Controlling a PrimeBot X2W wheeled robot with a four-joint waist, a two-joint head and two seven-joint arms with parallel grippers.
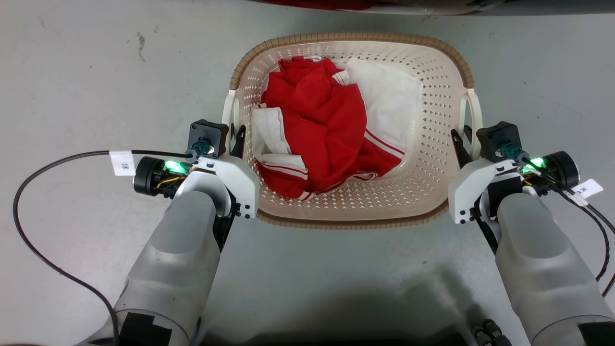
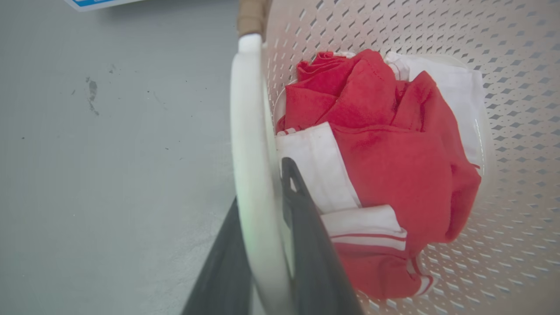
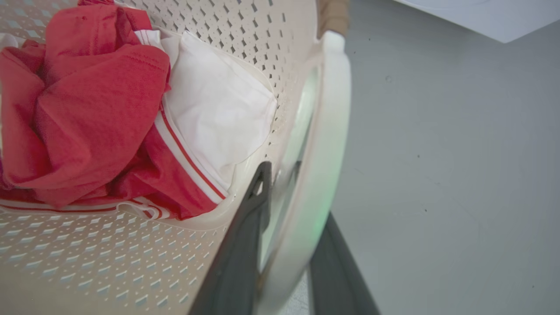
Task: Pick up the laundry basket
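Two arms (image 1: 178, 250) forward, left fingers (image 2: 315, 245), right fingers (image 3: 238, 258) — each pinching a white handle (image 2: 249, 144) (laundry basket (image 1: 435, 96)).

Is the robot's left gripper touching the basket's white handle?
Touching. In the left wrist view, the left gripper has a dark finger pressed on each side of the white handle, with no gap.

The laundry basket (image 1: 432, 96) rests on the floor (image 1: 96, 72), with clothes (image 1: 326, 125) heaped inside it. The left gripper (image 1: 234, 139) clasps the basket's left handle (image 1: 229, 113) and the right gripper (image 1: 465, 144) its right handle (image 1: 475, 113), one finger inside, one outside
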